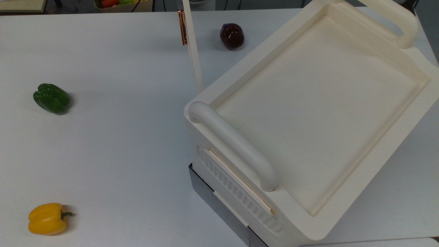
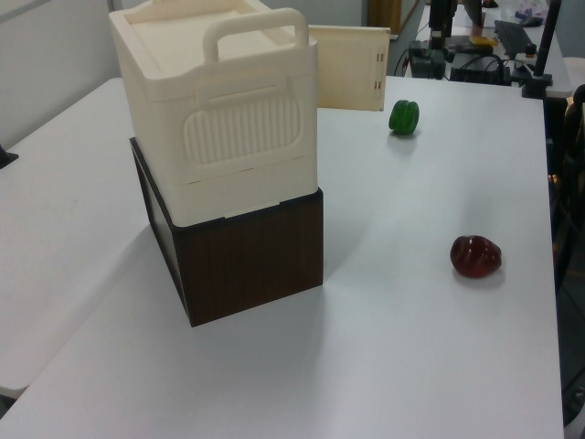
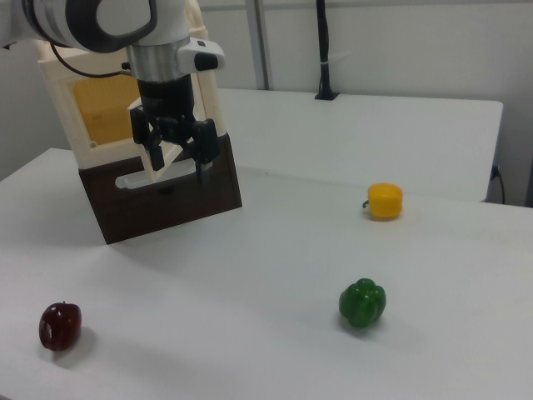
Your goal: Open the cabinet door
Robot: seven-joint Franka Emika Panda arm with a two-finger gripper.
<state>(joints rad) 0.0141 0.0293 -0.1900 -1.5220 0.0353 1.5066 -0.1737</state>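
The cabinet door (image 1: 192,58) stands wide open. In the top view it is edge-on, a thin strip running from the cabinet (image 1: 315,113) corner toward 12 o'clock, with its copper handle (image 1: 182,22) at the far end. It sits at that angle because it hinges on that corner, and the claw (image 3: 176,167) hangs at its free edge in the right view, likely guiding it. The claw is open, not clamped on the door, though the dark parts overlap the cream panel.

The task looks nearly done: the right view shows the yellowish inside of the cabinet uncovered. The cabinet rests on a dark wooden box (image 2: 247,256), which lifts the door off the table (image 1: 120,144).

The dark red apple lies beneath the door's sweep, at 1 o'clock of the hinge; the two peppers lie well apart from it, the green one (image 1: 51,98) at 9 and the yellow one (image 1: 46,218) at 8.

The top view cuts off the door's far end and the cabinet's lower corner.
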